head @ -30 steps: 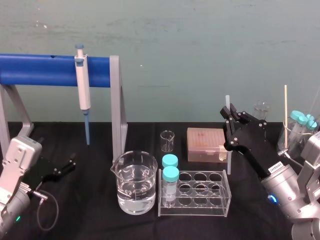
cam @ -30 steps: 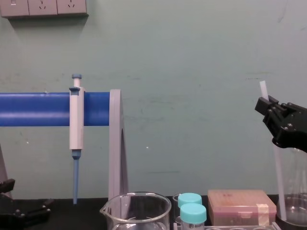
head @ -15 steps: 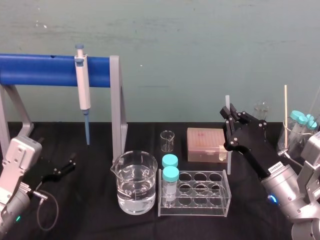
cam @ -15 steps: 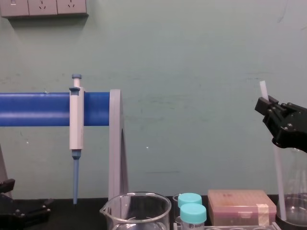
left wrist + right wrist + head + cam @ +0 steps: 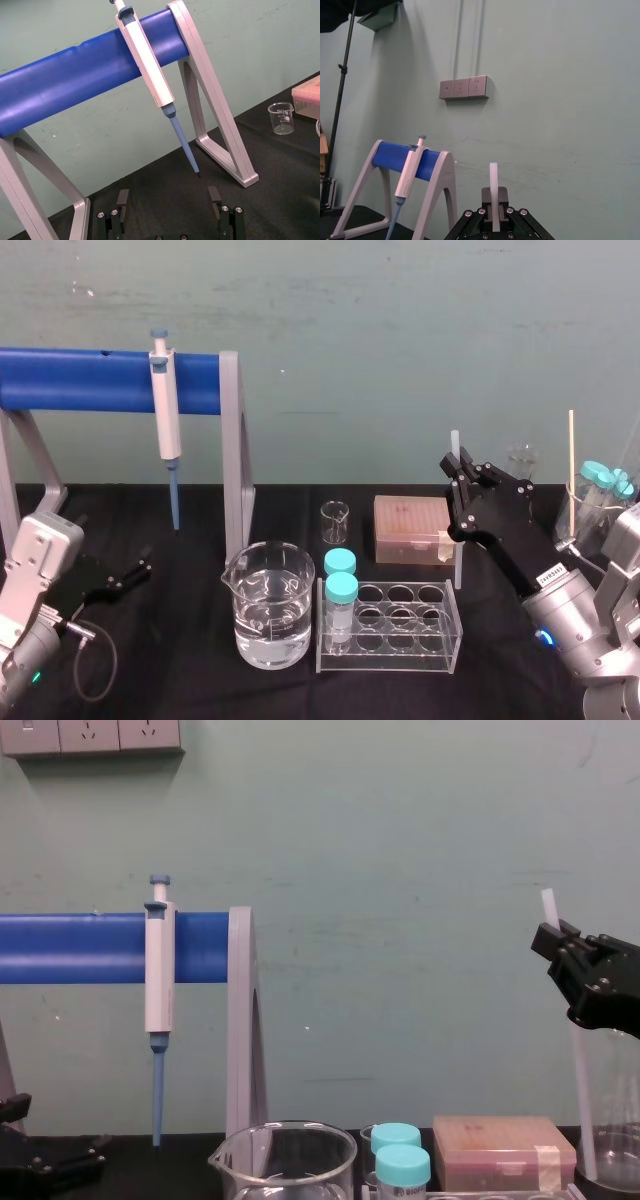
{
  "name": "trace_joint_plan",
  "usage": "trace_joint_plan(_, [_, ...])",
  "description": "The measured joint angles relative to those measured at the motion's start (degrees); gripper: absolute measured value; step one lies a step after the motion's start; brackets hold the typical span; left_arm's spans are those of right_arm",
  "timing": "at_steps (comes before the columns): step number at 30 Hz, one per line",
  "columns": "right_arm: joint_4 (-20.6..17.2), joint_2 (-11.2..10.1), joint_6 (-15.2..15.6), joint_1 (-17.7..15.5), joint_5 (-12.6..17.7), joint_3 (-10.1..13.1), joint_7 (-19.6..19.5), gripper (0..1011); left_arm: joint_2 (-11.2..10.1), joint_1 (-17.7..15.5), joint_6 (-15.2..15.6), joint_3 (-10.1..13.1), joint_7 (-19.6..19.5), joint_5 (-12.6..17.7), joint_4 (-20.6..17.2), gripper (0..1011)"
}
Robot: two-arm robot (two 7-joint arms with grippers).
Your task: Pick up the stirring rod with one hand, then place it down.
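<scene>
Right gripper [image 5: 458, 468] is pinched narrow on the stirring rod [image 5: 458, 558], gripping it close to its top. A short stub pokes out above the fingertips and the long rest hangs down below them, near enough upright with a slight lean. So what's changed in the last second? Honestly, pretty much nothing. Against a second ago and half a second ago, the gripper and rod sit in the same spot in both the head and chest views, with no lift, drop or tilt that I can make out. I'd read that as a pause mid-hold: the pick-up part looks done and the put-down hasn't started. The rod's bottom end is well below the gripper, just beside the back right corner of the clear tube rack [image 5: 390, 628] and in front of the pink tip box [image 5: 410, 528]. I can't tell if the tip is touching the black table [image 5: 200, 680] or hanging just above it. In the right wrist view the rod [image 5: 493, 180] stands straight up out of the closed gripper [image 5: 493, 202]. The left gripper [image 5: 128, 576] is parked way off on the other side, low by the blue pipette stand [image 5: 80, 378], spread wide and holding nothing. My guess for the next move is to lower and release slowly, since the rack sits right under the gripper and could get knocked.
</scene>
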State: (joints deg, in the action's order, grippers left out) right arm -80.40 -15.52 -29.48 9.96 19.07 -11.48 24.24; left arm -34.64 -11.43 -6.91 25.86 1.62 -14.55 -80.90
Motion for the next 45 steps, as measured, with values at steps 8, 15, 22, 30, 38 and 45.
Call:
trace_joint_plan(8, [0.0,0.0,0.0,0.0,0.0,0.0,0.0,67,0.0,0.0,0.0,0.0,0.0,0.0,0.0,1000])
trace_joint_plan(15, [0.0,0.0,0.0,0.0,0.0,0.0,0.0,67,0.0,0.0,0.0,0.0,0.0,0.0,0.0,1000])
trace_joint_plan(22, [0.0,0.0,0.0,0.0,0.0,0.0,0.0,67,0.0,0.0,0.0,0.0,0.0,0.0,0.0,1000])
trace_joint_plan(30, [0.0,0.0,0.0,0.0,0.0,0.0,0.0,67,0.0,0.0,0.0,0.0,0.0,0.0,0.0,1000])
trace_joint_plan(38, [0.0,0.0,0.0,0.0,0.0,0.0,0.0,67,0.0,0.0,0.0,0.0,0.0,0.0,0.0,1000])
trace_joint_plan(45, [0.0,0.0,0.0,0.0,0.0,0.0,0.0,67,0.0,0.0,0.0,0.0,0.0,0.0,0.0,1000])
